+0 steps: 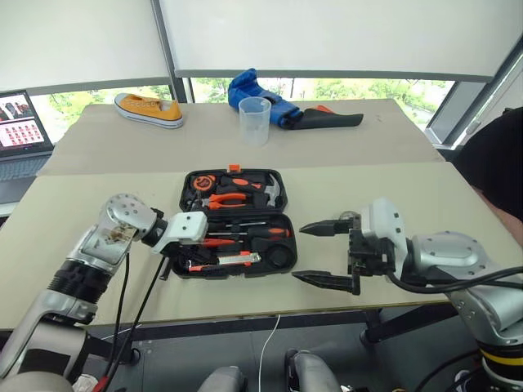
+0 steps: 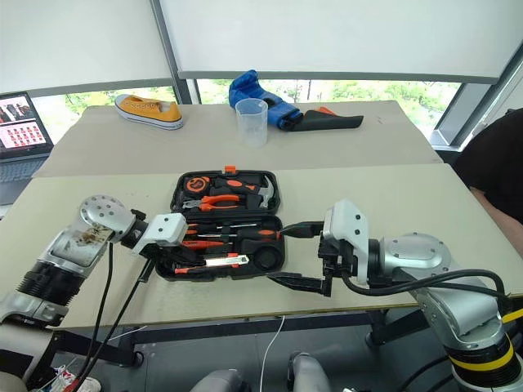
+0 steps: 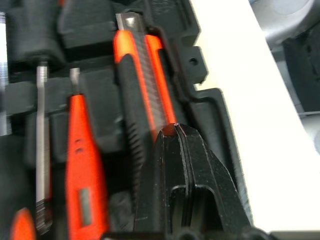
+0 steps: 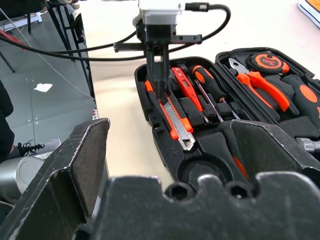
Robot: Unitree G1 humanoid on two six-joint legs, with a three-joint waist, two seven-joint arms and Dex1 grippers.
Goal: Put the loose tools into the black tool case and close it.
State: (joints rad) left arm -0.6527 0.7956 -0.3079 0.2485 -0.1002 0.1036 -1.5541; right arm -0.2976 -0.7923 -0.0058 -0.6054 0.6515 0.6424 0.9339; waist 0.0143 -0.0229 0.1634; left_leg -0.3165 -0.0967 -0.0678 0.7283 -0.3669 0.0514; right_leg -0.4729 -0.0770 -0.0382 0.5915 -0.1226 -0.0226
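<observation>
Black tool case (image 1: 237, 222) is lying open at the centre of the frame on the near desk (image 1: 73, 245), lid half toward the window, tray half toward the near edge. Utility knife (image 4: 172, 117) is sitting in the front recess of the tray, blade end pointing toward the round recess at the tray's right corner. Left end effector (image 4: 159, 92) is coming in from the left of the frame, its two black fingers pressed together with no gap, tips resting on or just above the handle end of the utility knife; the close wrist view is not settling whether they are touching it. Thin orange tester screwdriver (image 3: 82, 172) is lying in the recess just beside the knife, and two screwdrivers with black-and-orange handles (image 4: 210, 92) are sitting in the slots beyond it. Orange-handled pliers (image 4: 260, 85) and tape measure (image 4: 268, 61) are resting in the lid half. Right end effector (image 1: 325, 253) is hanging at the right of the case, fingers spread wide, holding nothing, clear of the case edge. On the far desk (image 1: 392, 135) at the upper frame: yellow shoe (image 1: 149, 109), clear plastic cup (image 1: 254, 120), blue cloth (image 1: 253, 88). Laptop (image 1: 23, 131) is standing at the upper left.
</observation>
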